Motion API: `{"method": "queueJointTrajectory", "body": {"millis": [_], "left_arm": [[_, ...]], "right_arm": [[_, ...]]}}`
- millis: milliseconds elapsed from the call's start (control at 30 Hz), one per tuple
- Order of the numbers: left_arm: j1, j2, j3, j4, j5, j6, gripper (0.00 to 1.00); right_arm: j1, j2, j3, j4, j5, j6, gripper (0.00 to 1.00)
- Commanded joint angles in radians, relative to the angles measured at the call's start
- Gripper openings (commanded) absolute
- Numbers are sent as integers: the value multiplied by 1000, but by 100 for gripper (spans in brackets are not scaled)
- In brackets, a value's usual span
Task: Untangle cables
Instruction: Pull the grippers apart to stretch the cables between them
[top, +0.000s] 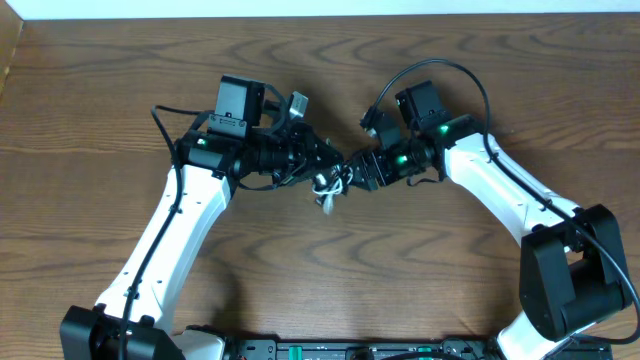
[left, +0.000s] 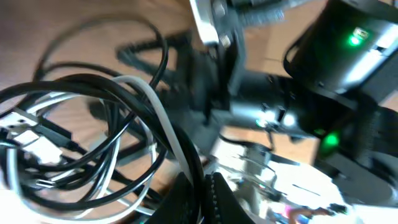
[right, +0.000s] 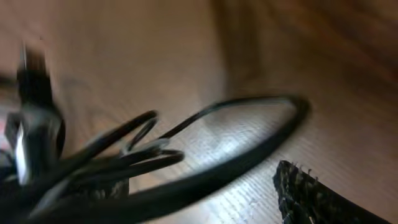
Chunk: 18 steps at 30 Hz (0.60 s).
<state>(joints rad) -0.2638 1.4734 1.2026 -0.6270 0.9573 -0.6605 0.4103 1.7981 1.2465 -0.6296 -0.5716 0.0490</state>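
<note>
**A:** Entry one: position of the cables (top: 328, 187)?

**B:** Listed as one loose bundle, hung just below the tips of the left gripper (top: 336, 168), between it and the right gripper (top: 353, 173). In the left wrist view the loops are spread ahead of the left fingers (left: 184, 199) and off to their left.

**A:** State of each tool?

**B:** The left gripper is entered as clenched on the cables. The white cable (left: 163, 121) and the black cable (left: 81, 79) are both led down into its closed tips. The right gripper is entered as released. One ribbed pad (right: 311, 193) is seen bare, with a black loop lying beside it, apart from it.

**A:** Surroundings and obstructions?

**B:** A wooden table (top: 100, 80) is listed beneath. The two grippers are set tip to tip, nearly touching, so the bundle is crowded from both sides. A thicker arm wire (top: 445, 65) is arched behind the right gripper. Both wrist views are blurred, and the crossings cannot be traced.

**A:** Counts?

**B:** Two cables, one white and one black. One white plug (left: 30, 144) made out. Two grippers. One arm wire noted.
</note>
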Motion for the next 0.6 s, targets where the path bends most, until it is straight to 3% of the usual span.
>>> {"method": "queueJointTrajectory", "body": {"millis": [0, 200, 500, 567], "left_arm": [[3, -4, -1, 4, 150, -77, 8], [3, -3, -1, 5, 134, -40, 8], [3, -3, -1, 35, 135, -182, 8], [3, -4, -1, 69, 158, -229, 8]], "right_arm": [[10, -7, 7, 39, 101, 116, 71], [10, -7, 7, 58, 13, 115, 77], [11, -7, 7, 112, -184, 290, 71], [11, -7, 7, 116, -167, 307, 65]]}}
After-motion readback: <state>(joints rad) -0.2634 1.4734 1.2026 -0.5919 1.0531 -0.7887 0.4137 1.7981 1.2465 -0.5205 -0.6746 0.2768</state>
